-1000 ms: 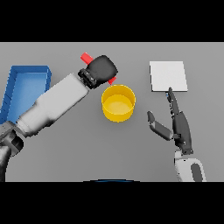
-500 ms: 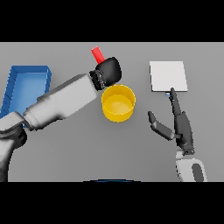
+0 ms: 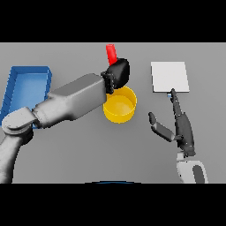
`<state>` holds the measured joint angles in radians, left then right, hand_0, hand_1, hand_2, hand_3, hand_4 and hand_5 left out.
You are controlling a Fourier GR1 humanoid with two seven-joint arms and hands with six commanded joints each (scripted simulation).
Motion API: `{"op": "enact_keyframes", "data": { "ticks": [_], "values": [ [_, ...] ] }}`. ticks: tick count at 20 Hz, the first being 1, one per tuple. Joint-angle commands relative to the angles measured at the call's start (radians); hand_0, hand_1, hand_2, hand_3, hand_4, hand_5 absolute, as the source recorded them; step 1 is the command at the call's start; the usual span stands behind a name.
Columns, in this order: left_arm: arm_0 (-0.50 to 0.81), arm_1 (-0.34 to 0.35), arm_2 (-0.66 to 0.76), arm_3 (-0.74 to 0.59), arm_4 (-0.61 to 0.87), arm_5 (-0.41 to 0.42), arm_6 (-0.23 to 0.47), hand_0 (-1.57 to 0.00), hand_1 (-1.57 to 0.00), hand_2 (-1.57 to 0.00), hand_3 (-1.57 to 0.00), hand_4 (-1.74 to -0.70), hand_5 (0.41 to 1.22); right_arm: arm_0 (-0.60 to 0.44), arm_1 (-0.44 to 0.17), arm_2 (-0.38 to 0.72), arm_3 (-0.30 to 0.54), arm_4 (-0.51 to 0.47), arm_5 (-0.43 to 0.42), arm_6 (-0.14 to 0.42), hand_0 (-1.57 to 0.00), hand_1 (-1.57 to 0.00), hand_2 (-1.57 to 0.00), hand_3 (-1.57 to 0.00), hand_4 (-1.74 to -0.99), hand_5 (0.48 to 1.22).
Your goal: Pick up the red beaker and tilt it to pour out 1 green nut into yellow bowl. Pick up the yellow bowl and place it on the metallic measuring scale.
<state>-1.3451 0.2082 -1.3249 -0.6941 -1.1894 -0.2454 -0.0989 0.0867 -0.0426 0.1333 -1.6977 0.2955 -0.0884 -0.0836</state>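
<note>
We record a plain grey worktop [image 3: 66, 154] with no room visible beyond it. At frame left sits a blue tray [image 3: 26, 88]. At centre, the left robot hand [image 3: 118, 73], curled round the red beaker [image 3: 111, 53], has shifted right and now hangs at the yellow bowl's [image 3: 120, 104] upper rim; we judge pouring imminent. No green nut visible. At upper right lies the metallic scale [image 3: 170, 77]; below it the right robot hand [image 3: 178, 128] waits, fingers straight.
</note>
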Motion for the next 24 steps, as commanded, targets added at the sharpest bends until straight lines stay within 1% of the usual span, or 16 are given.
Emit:
{"op": "enact_keyframes", "data": {
  "ticks": [1,3,5,6,7,9,11,12,13,15,17,18,20,21,22,24],
  "values": [
    [-0.008,0.004,-0.016,-0.010,-0.007,-0.001,-0.003,-1.57,-1.57,-1.57,-1.57,-1.72,1.221,-0.013,0.009,-0.008,0.011,-0.018,0.000,0.004,0.00,0.00,0.00,0.00,-1.154,0.634],
    [-0.038,-0.004,-0.034,0.009,-0.007,0.003,-0.013,-1.57,-1.57,-1.57,-1.57,-1.72,1.221,0.004,0.004,-0.006,-0.003,-0.018,0.004,-0.014,0.00,0.00,0.00,0.00,-1.154,0.635],
    [-0.093,0.011,-0.039,0.029,0.004,0.014,-0.060,-1.57,-1.57,-1.57,-1.57,-1.72,1.221,0.002,0.009,-0.008,-0.007,-0.026,0.004,-0.017,0.00,0.00,0.00,0.00,-1.153,0.636],
    [-0.117,0.014,-0.034,0.046,0.012,0.022,-0.059,-1.57,-1.57,-1.57,-1.57,-1.72,1.221,0.008,0.009,-0.008,-0.011,-0.033,0.007,-0.031,0.00,0.00,0.00,0.00,-1.157,0.638],
    [-0.149,0.014,-0.031,0.068,0.015,0.033,-0.055,-1.57,-1.57,-1.57,-1.57,-1.72,1.221,0.003,0.012,-0.005,-0.001,-0.032,0.010,-0.026,0.00,0.00,0.00,0.00,-1.147,0.642],
    [-0.212,0.039,-0.020,0.118,0.026,0.060,-0.057,-1.57,-1.57,-1.57,-1.57,-1.73,1.221,-0.003,0.010,-0.004,0.007,-0.031,0.014,-0.039,0.00,0.00,0.00,0.00,-1.154,0.654],
    [-0.268,0.071,0.021,0.158,0.066,0.089,-0.055,-1.57,-1.57,-1.57,-1.18,-1.73,1.221,-0.005,0.012,0.003,0.008,-0.018,0.008,-0.043,0.00,0.00,0.00,0.00,-1.160,0.660],
    [-0.303,0.084,0.054,0.207,0.094,0.093,-0.034,-1.57,-1.57,-1.57,-1.26,-1.73,1.221,-0.005,0.003,0.001,0.006,-0.020,0.014,-0.047,0.00,0.00,0.00,0.00,-1.160,0.663],
    [-0.330,0.098,0.091,0.257,0.132,0.095,-0.029,-1.57,-1.57,-1.57,-1.32,-1.73,1.221,-0.008,0.014,0.013,0.005,-0.008,0.009,-0.044,0.00,0.00,0.00,0.00,-1.161,0.661],
    [-0.369,0.115,0.201,0.360,0.244,0.116,-0.015,-1.57,-1.57,-1.57,-1.41,-1.73,1.221,-0.004,0.015,0.004,0.011,-0.032,0.018,-0.054,0.00,0.00,0.00,0.00,-1.156,0.658],
    [-0.373,0.148,0.342,0.436,0.400,0.122,0.027,-1.57,-1.57,-1.57,-1.47,-1.73,1.221,-0.011,0.013,0.014,0.019,0.010,-0.006,-0.040,0.00,0.00,0.00,0.00,-1.146,0.641],
    [-0.376,0.177,0.415,0.471,0.481,0.130,0.053,-1.57,-1.57,-1.57,-1.43,-1.74,1.221,-0.026,0.006,0.012,0.017,0.022,-0.013,-0.029,0.00,0.00,0.00,0.00,-1.140,0.637],
    [-0.363,0.226,0.520,0.534,0.614,0.147,0.088,-1.57,-1.57,-1.57,-1.40,-1.74,1.221,-0.031,0.013,0.016,0.029,0.026,-0.017,-0.030,0.00,0.00,0.00,0.00,-1.142,0.630],
    [-0.351,0.250,0.561,0.564,0.670,0.175,0.101,-1.57,-1.57,-1.57,-1.39,-1.74,1.221,-0.030,0.015,0.008,0.023,-0.003,-0.004,-0.034,0.00,0.00,0.00,0.00,-1.129,0.625],
    [-0.332,0.279,0.603,0.585,0.729,0.196,0.093,-1.57,-1.57,-1.57,-1.43,-1.74,1.221,-0.044,0.016,0.000,0.025,-0.033,0.011,-0.046,0.00,0.00,0.00,0.00,-1.110,0.623],
    [-0.287,0.318,0.682,0.629,0.844,0.227,0.112,-1.57,-1.57,-1.57,-1.48,-1.74,1.221,-0.041,0.025,-0.002,0.033,-0.071,0.037,-0.055,0.00,0.00,0.00,0.00,-1.083,0.625]
  ]
}}
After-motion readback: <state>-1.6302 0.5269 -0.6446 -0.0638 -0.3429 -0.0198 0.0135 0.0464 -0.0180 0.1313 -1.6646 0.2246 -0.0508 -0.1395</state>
